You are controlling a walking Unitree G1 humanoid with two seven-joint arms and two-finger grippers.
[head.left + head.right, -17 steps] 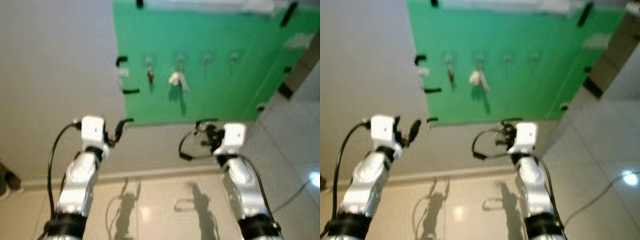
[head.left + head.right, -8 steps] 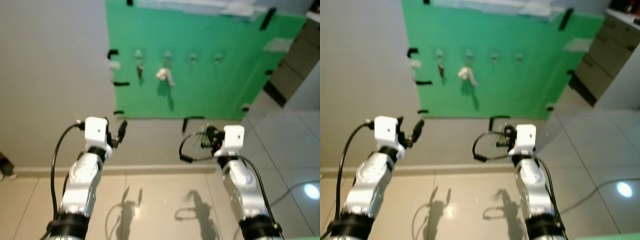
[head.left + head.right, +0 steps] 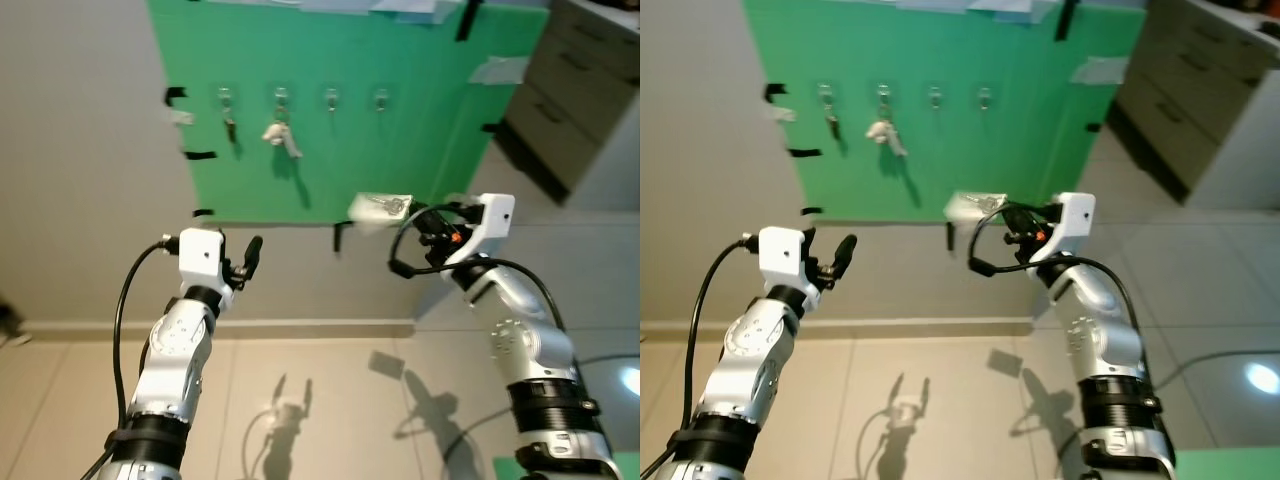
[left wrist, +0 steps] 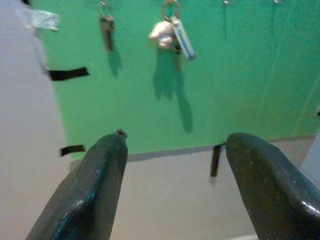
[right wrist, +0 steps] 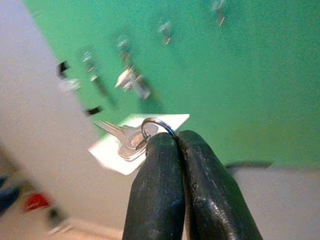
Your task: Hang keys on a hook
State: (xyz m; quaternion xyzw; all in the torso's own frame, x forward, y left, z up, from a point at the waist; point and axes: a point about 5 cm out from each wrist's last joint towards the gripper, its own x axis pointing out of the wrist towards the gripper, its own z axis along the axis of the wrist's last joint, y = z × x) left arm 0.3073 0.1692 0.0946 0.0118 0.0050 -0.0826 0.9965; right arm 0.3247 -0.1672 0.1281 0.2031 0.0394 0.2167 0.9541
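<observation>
A humanoid robot faces a green board (image 3: 330, 150) fixed to a grey wall, with pale floor tiles below. The right tool (image 5: 176, 142) is clenched on the ring of a set of keys (image 5: 125, 142), which carries a white tag; the keys stick out sideways from the fingertips toward the board, raised in front of the board's lower edge. A row of four small hooks crosses the upper part of the board. The two left hooks are already taken: one holds a dark key (image 3: 229, 128), the next a white keyring bundle (image 3: 279, 137). The two on the right, the third hook (image 3: 331, 98) and the fourth hook (image 3: 380, 98), look bare. These free hooks lie farther off and higher than the held keys, and slightly to their left, so the coming move appears to be a reach up and forward toward the wall. The right arm is the nearer one to those hooks. The left tool (image 4: 172, 150) is held up with its two black fingers spread apart and nothing between them, pointing at the left part of the board.
</observation>
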